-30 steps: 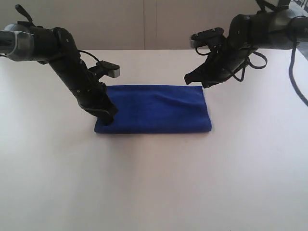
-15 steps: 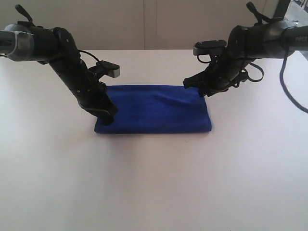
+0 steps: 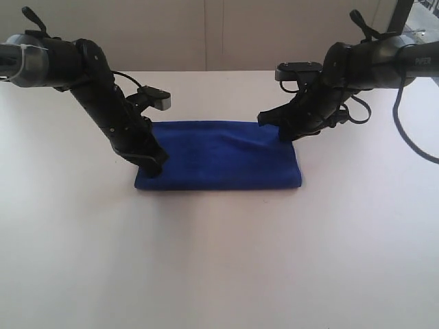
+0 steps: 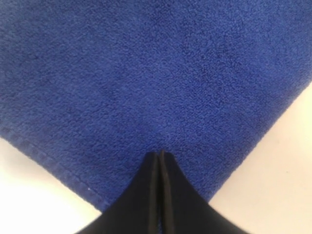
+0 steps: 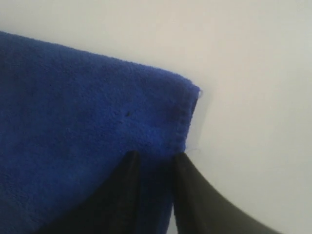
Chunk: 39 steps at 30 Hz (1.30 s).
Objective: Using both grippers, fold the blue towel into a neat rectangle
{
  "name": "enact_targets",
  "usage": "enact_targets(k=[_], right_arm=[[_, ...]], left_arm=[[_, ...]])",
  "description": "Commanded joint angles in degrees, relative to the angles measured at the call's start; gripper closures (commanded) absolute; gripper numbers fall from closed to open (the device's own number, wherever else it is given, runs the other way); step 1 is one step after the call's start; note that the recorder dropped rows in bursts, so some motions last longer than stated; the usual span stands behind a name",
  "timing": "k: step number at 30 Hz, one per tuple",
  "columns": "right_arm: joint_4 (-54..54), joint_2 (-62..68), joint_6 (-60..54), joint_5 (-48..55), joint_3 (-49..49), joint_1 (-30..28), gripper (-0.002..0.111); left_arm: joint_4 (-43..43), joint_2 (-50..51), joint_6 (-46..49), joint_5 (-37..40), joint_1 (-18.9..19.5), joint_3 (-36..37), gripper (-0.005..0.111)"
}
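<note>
The blue towel lies folded in a long rectangle on the white table. My left gripper is shut, and its tips rest on the towel's left end near the front corner. In the left wrist view the two fingers meet with no gap and the blue towel covers most of the view behind them. My right gripper is down at the towel's far right corner. In the right wrist view its jaws stand apart, straddling the hemmed edge of the blue towel.
Bare white tabletop surrounds the towel on all sides. A pale wall rises behind the table's back edge. Cables hang from the right arm.
My right gripper came down from above the towel's far right corner onto that corner, and its jaws parted. The left arm and the towel stayed still.
</note>
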Motion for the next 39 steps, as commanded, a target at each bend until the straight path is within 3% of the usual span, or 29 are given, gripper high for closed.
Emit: enact_targets(k=[1,8,29,31,36,39], right_arm=[[0.3,-0.1,0.2,-0.8,-0.1,-0.3,0.085],[0.3,-0.1,-1.3,-0.1,-0.1,-0.3,0.108],[-1.2,-2.0,-0.8,-2.8,-0.1,-0.3,0.108],[-1.1,-1.9,-0.8,-2.9,-0.1,-0.3,0.107],[-1.1,-1.0,-0.8,-2.9,-0.1,-0.3,0.088],[-0.7,-0.7,-0.8,-3.0,-0.1,-0.3,0.083]], left_arm=[[-0.7,-0.3,-0.1,0.4,0.1,-0.1,0.107],[-0.7,-0.3,-0.1,0.4,0.1,-0.1,0.107],[-0.7,-0.3,-0.1,0.4,0.1,-0.1,0.107],[-0.7,-0.3,-0.1,0.3,0.1,-0.1,0.107],[-0.7,-0.3,-0.1,0.3,0.1,-0.1,0.107],[-0.7,-0.3,-0.1,0.3,0.1,-0.1,0.107]])
